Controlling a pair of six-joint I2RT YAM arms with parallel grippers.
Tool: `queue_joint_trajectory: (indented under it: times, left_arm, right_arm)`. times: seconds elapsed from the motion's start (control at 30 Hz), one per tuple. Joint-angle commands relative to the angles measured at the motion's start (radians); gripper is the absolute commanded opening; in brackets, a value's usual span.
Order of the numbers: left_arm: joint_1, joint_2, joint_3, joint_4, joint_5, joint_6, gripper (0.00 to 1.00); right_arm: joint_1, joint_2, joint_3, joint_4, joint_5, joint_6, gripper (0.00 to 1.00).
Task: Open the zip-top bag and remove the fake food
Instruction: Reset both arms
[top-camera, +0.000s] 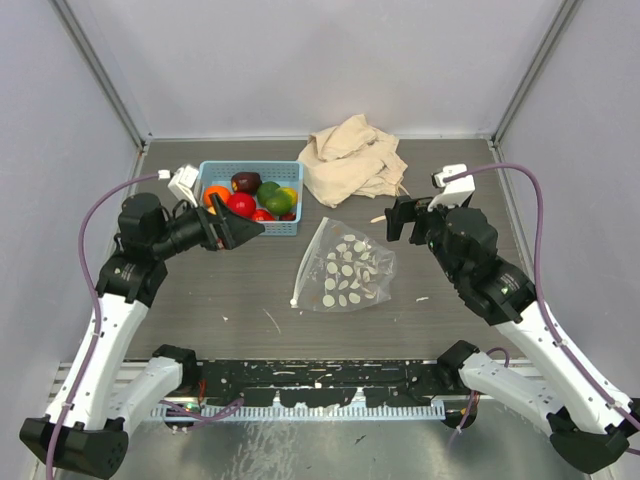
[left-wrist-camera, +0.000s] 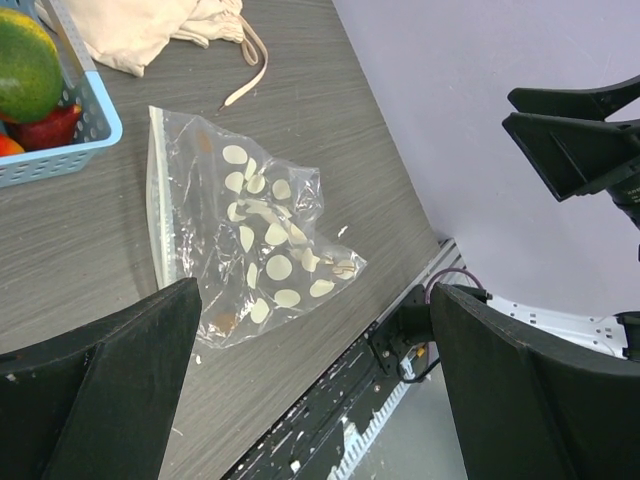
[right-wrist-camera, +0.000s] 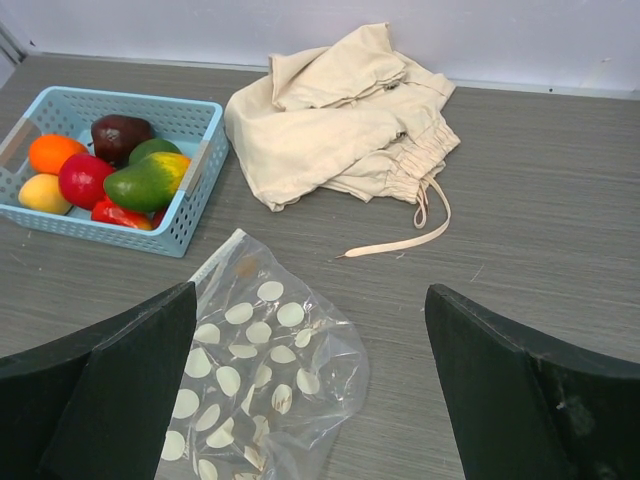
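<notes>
The zip-top bag (top-camera: 345, 268) lies flat in the middle of the table, clear with white dots, its white zip strip (top-camera: 308, 262) along the left edge. No food shows inside it (right-wrist-camera: 255, 370). The fake food (top-camera: 255, 197) sits in a light blue basket (top-camera: 287, 228) at the back left: orange, red, green, yellow and maroon pieces (right-wrist-camera: 110, 170). My left gripper (top-camera: 248, 231) hovers open in front of the basket, left of the bag (left-wrist-camera: 265, 240). On the bag's right, my right gripper (top-camera: 408, 222) hangs open above the table. Neither gripper (left-wrist-camera: 315, 330) (right-wrist-camera: 310, 310) holds anything.
A crumpled beige cloth drawstring bag (top-camera: 350, 160) lies at the back, right of the basket, its cord (right-wrist-camera: 400, 240) trailing toward the zip-top bag. Grey walls close in three sides. A black rail (top-camera: 330, 385) runs along the near table edge.
</notes>
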Motion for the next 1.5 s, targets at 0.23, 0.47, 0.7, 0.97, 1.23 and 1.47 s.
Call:
queue_joint_trajectory:
  times: [0.23,0.47,0.7,0.97,1.23,1.47]
  left_arm:
    - [0.003,0.007,-0.005,0.110,0.055,-0.046,0.98]
    - [0.003,-0.008,-0.027,0.147,0.065,-0.070,0.98]
    - [0.004,-0.011,-0.038,0.178,0.075,-0.079,0.98]
    - [0.003,-0.007,-0.036,0.178,0.075,-0.071,0.98]
    - [0.003,-0.013,-0.035,0.176,0.073,-0.060,0.98]
    - [0.004,-0.011,-0.037,0.170,0.072,-0.045,0.98]
  right_arm:
    - [0.002,-0.056,0.001,0.011,0.051,-0.012,1.00]
    - [0.002,-0.065,-0.011,-0.006,0.064,-0.018,1.00]
    - [0.001,-0.071,0.001,-0.023,0.082,-0.017,1.00]
    - [0.002,-0.081,-0.016,-0.026,0.096,-0.017,1.00]
    - [0.001,-0.080,-0.018,-0.028,0.118,-0.019,1.00]
    - [0.002,-0.072,-0.017,-0.032,0.134,-0.016,1.00]
